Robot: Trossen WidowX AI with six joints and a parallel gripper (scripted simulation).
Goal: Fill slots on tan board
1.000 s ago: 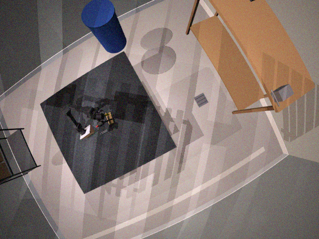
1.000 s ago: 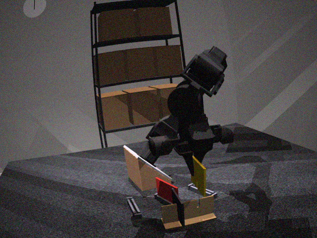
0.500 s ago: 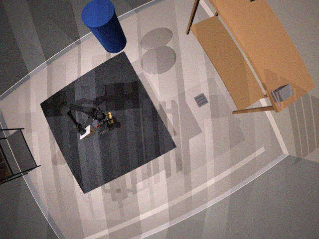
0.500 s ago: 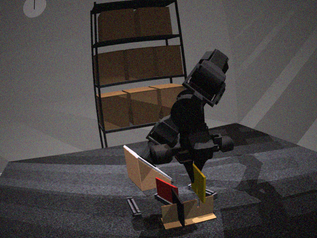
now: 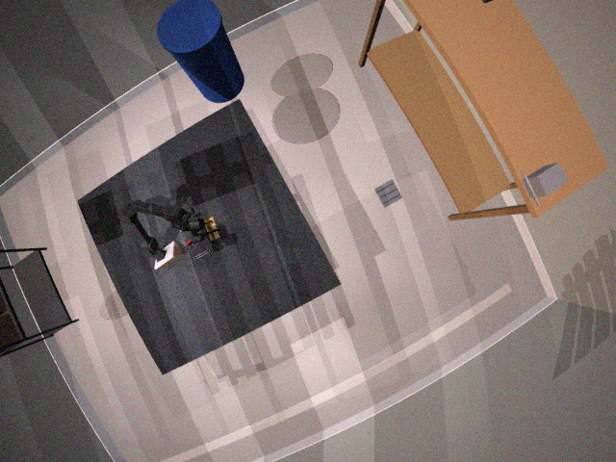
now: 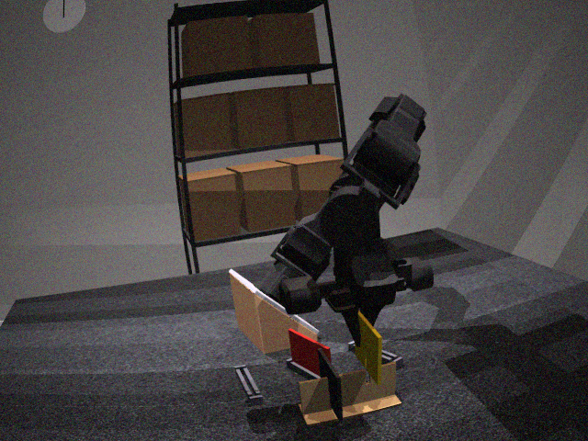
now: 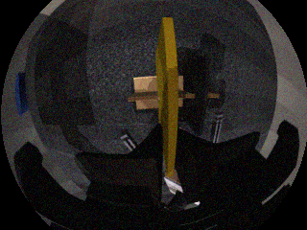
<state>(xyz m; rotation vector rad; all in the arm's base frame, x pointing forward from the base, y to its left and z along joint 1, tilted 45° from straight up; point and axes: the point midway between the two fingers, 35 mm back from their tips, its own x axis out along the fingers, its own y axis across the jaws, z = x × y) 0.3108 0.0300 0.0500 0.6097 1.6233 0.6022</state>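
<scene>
1. Dark grey square worktop (image 5: 258, 258) (image 6: 142, 332): the standing tan slotted board (image 5: 211, 222) (image 6: 351, 390) (image 7: 145, 85) sits well inside its edges, crossed by a black board (image 6: 333, 387).
2. Black hand (image 5: 202, 227) (image 6: 359, 337) (image 7: 163, 126): clamped on the upright yellow board (image 6: 369, 348) (image 7: 168, 86), crosswise at the tan one.

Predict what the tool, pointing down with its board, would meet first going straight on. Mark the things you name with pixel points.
Probably the tan board (image 6: 348, 385) (image 7: 146, 97): the yellow board (image 6: 369, 348) (image 7: 169, 96) in the tool (image 6: 361, 339) would reach it first, though depth is unclear.
</scene>
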